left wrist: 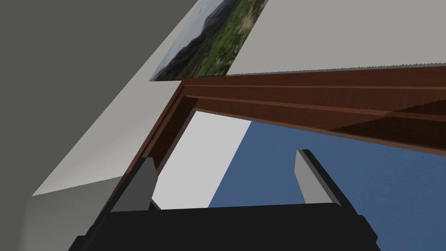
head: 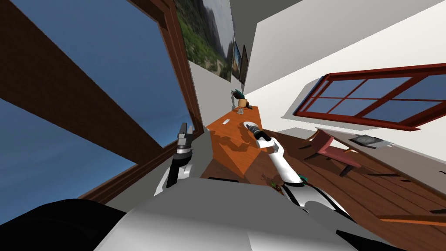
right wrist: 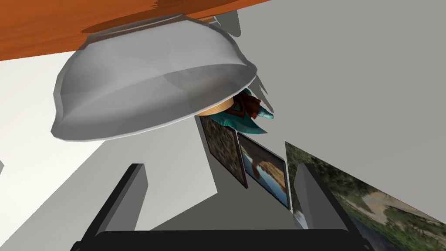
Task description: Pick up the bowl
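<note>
An orange table (head: 231, 148) bears a potted plant (head: 242, 102); a red chair (head: 329, 147) stands apart.

Very small gap between right tool (right wrist: 219, 167) and bowl (right wrist: 148, 87); potted plant (right wrist: 246, 111) just behind bowl at table (right wrist: 43, 26) far end.

Left arm: the white and grey left arm (head: 174, 172) is standing raised beside the torso, its dark-jointed forearm pointing up and forward.
Left gripper: the dark-boxed left gripper (left wrist: 225, 155) is holding its two thin, light grey blade fingers spread wide, with nothing between them.
Right arm: the white right arm (head: 281, 163) is stretching forward, nearly straight.
Right gripper: the dark-boxed right gripper (right wrist: 220, 165) is holding its fingers apart, gripping nothing.
</note>
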### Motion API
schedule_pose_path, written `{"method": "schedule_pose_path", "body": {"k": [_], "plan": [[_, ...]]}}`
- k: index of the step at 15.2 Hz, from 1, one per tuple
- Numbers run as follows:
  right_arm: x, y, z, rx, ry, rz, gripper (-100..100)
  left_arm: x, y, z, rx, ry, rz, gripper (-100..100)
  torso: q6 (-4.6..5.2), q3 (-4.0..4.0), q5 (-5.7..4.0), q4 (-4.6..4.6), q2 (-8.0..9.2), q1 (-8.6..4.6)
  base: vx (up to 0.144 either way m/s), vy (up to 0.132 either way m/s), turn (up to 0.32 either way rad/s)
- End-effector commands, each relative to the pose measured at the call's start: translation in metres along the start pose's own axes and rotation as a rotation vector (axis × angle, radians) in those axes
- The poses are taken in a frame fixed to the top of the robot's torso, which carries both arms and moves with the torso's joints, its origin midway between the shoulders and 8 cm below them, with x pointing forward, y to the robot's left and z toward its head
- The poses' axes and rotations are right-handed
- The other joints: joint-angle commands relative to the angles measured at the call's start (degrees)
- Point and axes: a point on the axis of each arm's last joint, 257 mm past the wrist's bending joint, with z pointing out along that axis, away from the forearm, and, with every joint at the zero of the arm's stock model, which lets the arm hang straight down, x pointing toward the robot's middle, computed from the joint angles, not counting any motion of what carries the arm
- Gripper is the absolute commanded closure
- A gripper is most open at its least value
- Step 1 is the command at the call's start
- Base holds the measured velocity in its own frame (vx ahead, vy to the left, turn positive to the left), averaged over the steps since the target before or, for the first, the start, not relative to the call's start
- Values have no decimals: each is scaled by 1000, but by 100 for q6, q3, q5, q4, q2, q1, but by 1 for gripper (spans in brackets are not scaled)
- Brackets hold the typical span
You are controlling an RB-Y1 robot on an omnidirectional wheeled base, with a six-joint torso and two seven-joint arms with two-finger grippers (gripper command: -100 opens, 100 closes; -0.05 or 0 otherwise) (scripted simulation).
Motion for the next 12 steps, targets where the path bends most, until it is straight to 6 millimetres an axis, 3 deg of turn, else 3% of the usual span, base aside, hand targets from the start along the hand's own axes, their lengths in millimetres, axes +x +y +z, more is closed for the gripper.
{"method": "schedule_pose_path", "body": {"k": [1, 2, 5, 6, 9, 10, 12], "plan": [[1, -4, 4, 19, 24, -51, -100, 0, 0, 0, 0, 0, 0, 0, 0, 0, 0, 0, 0, 0, -42, -25, 135], [-4, -18, 12, 47, 49, -85, -100, 0, 0, 0, 0, 0, 0, 0, 3, 0, 0, 0, -1, 0, -46, -23, 264], [-2, -20, 14, 60, 71, -133, -100, 0, 0, 0, 0, 0, 0, 0, 5, 0, -1, 0, 0, 0, -43, -23, 107], [-9, -33, 22, 90, 101, -174, -100, 0, 0, 0, 0, 0, 0, 0, 7, -1, -1, 0, -2, 1, -42, -11, 211], [-5, -36, 22, 100, 122, -211, -100, 0, 0, 0, 0, 0, 0, 0, 4, -2, 0, -1, -4, 3, -34, -16, 127], [-11, -51, 28, 132, 156, -254, -100, 0, 0, 0, 0, 0, 0, 0, 7, -3, 0, -1, -6, 2, -32, -16, 212], [-7, -54, 27, 140, 177, -286, -100, 0, 0, 0, 0, 0, 0, 0, -1, -3, 1, -1, -6, 2, -40, -23, 190]]}}
